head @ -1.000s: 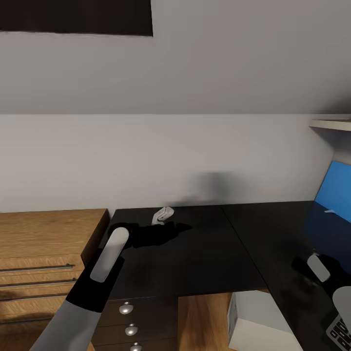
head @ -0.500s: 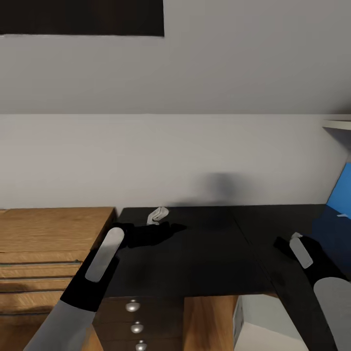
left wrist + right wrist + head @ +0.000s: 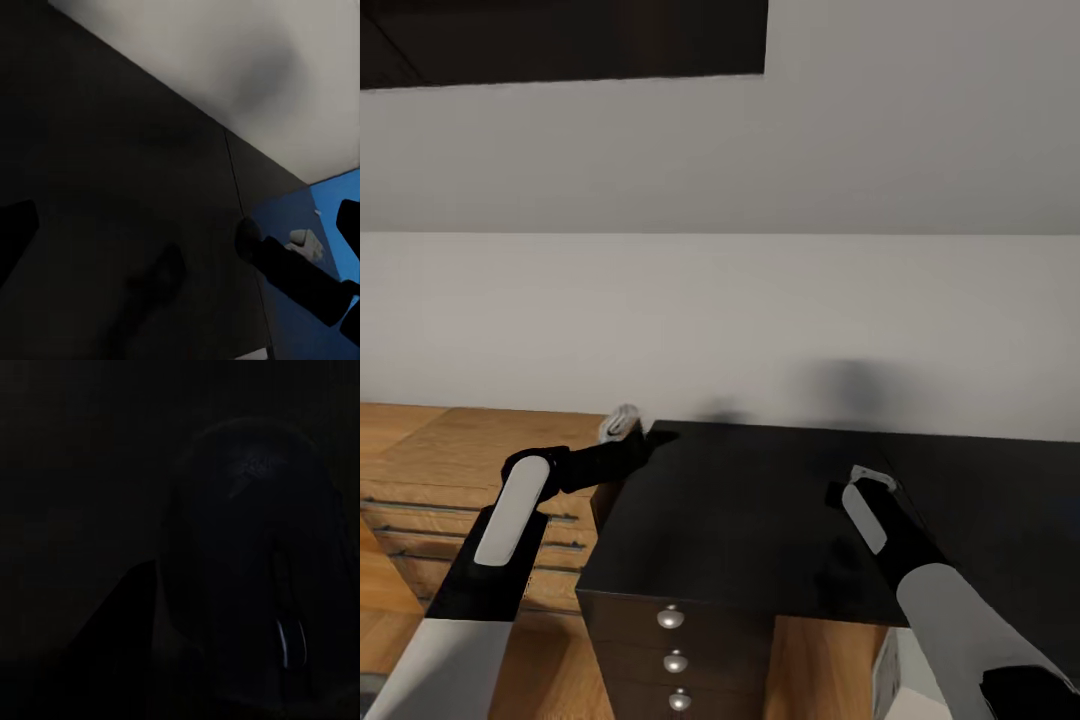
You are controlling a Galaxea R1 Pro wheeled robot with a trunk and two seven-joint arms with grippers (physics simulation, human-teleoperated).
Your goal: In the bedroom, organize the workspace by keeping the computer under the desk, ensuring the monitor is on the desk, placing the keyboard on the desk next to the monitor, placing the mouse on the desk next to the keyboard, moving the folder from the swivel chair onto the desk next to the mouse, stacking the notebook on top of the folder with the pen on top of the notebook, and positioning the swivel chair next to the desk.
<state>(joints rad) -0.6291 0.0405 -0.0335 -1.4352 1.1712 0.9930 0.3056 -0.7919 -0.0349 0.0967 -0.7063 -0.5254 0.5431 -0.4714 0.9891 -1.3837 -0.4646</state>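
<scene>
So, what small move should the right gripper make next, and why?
Probably keep the right gripper closed on the mouse and carry it on to the left. Its wrist view shows the mouse very close ahead, and the head view shows the gripper low over the desk. It already grips the mouse.

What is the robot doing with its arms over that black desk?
The robot is tidying a workspace. Both arms reach out over the black desk. The left end effector hovers open at the desk's corner, beside the wooden cabinet, holding nothing. The right end effector is above the desk, and its camera sees the dark mouse very close up. It is carrying it.
</scene>
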